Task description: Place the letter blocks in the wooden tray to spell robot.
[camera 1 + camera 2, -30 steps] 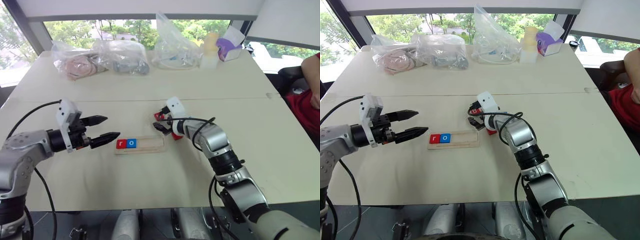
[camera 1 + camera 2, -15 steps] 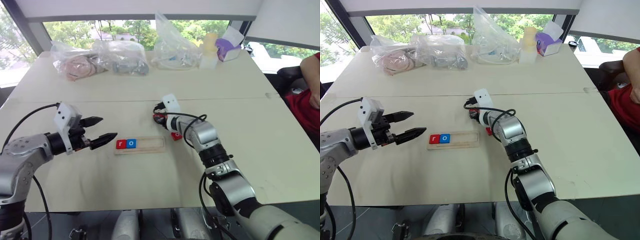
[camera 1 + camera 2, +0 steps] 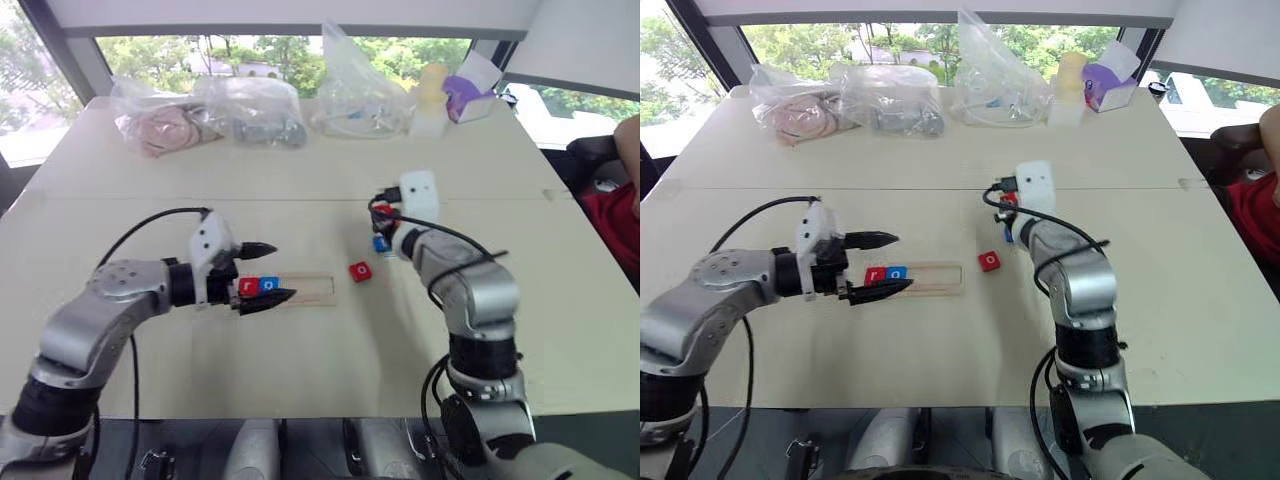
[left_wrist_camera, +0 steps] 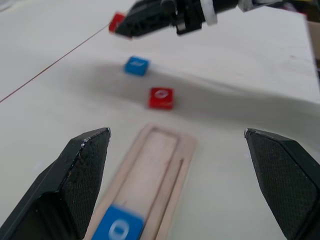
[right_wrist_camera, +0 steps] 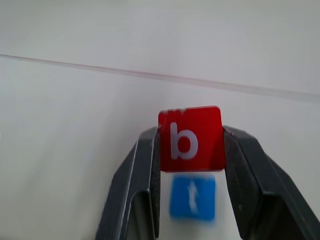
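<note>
The pale counter (image 3: 300, 370) carries clear bags (image 3: 250, 110) along its far edge and, nearer, the tray (image 3: 308, 290), a long pale wood frame lying crosswise in the middle. Its left end already holds a red r (image 3: 249, 286) and a blue o (image 3: 268, 284) side by side; the rest of the slot is bare. The step in hand looks like fetching the third letter: the right gripper (image 5: 190, 150) is clamped on the red b (image 5: 190, 138), lifted off the counter with the letter facing the wrist camera. Directly below it the blue t (image 5: 192, 196) lies flat, and the red o (image 3: 360, 271) lies loose between the tray's right end and the t, near both but touching neither. The next move, as I judge it, calls for setting the b down on the counter to the right of the tray. The right arm is folded up with its forearm rising and the gripper tipped forward and down, well right of the tray. The left arm reaches in across the front, its gripper (image 3: 262, 273) level, fingers wide apart, straddling the tray's left end around the two seated tiles and holding nothing
</note>
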